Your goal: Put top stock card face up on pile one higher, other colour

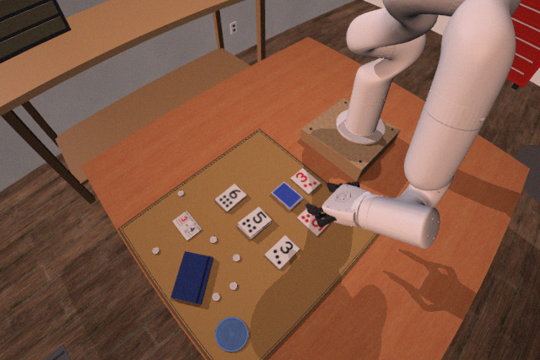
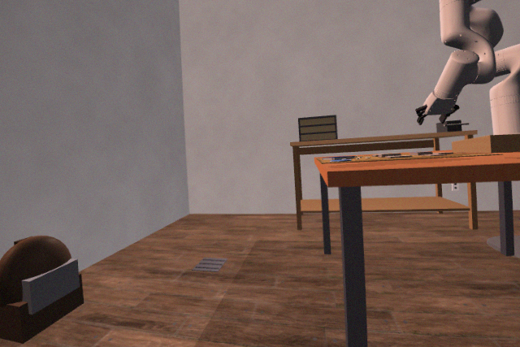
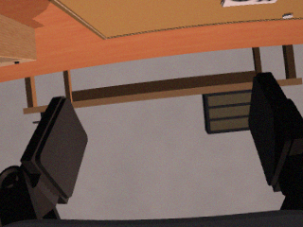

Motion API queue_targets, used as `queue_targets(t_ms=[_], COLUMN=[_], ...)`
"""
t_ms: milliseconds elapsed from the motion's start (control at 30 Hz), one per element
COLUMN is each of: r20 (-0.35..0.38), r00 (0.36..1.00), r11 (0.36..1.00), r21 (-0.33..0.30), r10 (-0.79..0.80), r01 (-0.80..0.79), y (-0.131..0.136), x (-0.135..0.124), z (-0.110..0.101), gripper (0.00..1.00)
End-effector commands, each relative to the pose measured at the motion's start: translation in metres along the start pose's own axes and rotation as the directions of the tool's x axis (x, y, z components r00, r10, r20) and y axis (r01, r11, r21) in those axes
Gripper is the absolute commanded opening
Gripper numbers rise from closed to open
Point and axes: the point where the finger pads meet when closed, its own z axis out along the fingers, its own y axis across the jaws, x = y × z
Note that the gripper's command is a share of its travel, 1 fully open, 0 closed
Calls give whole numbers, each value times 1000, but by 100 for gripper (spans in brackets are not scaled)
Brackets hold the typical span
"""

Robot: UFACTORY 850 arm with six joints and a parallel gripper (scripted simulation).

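Claw (image 1: 323, 200) wide open, nothing between the fingers, hanging above the tabletop (image 1: 278, 90) and roughly level, pointing out over the card cloth (image 1: 244, 155). Exterior view shows it clear above the cards, touching nothing.

Face-down stock (image 1: 287, 195), blue back, lies just ahead of the claw in the top view, top card not lifted. In the wrist view the stock is out of sight.

Red 3 card (image 1: 305, 180) lies just beside the stock, next to one finger of the claw. Another red card (image 1: 310, 222) lies directly under the claw, partly hidden, number cannot be read. Black 5 pile (image 1: 254, 222) is beyond the stock from the claw, black 6 pile (image 1: 229, 197) further out, black 3 pile (image 1: 282, 251) off to the side of the claw.

Well away from the claw: small card with red 3 (image 1: 186, 224), dark blue notebook (image 1: 191, 277), blue disc (image 1: 231, 334), several white tokens (image 1: 235, 257) scattered on the cloth. Arm's wooden base block (image 1: 318, 140) sits behind the claw.
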Motion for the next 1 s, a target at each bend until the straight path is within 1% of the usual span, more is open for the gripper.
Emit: queue_targets(t_ms=[0,100,133,167,200,233,267,300,400,467,600,633,667,700,733,767,900,967], r20=[-135,-212,-224,-260,-268,-306,-311,-352,-354,-437,-515,-544,-551,-584,-585,-617,-689,-689], r00=[991,977,975,966,963,952,950,936,935,899,857,839,835,811,811,787,725,725], r11=[1000,1000,1000,1000,1000,1000,1000,1000,1000,1000,1000,1000,1000,1000,1000,1000,1000,1000], r21=[-2,-1,-1,-2,-2,-1,-1,-1,-1,-1,-2,0,0,0,0,-2,0,0], r10=[2,1,1,1,1,1,1,1,1,0,0,0,0,0,0,0,-1,-1], r01=[-2,-1,-1,-2,-2,-1,-1,-1,-1,-1,-2,0,0,0,0,-2,1,1], y=[1,1,1,1,1,1,1,0,0,0,1,0,0,0,0,1,0,0], x=[0,0,0,0,0,0,0,0,0,0,0,0,0,0,0,0,0,0], z=[-1,-1,-1,-1,-1,-1,-1,-1,-1,-1,-1,-1,-1,-1,-1,-1,-1,-1], gripper=[100,100,100,100,100,100,100,100,100,100,100,100,100,100,100,100,100,100])
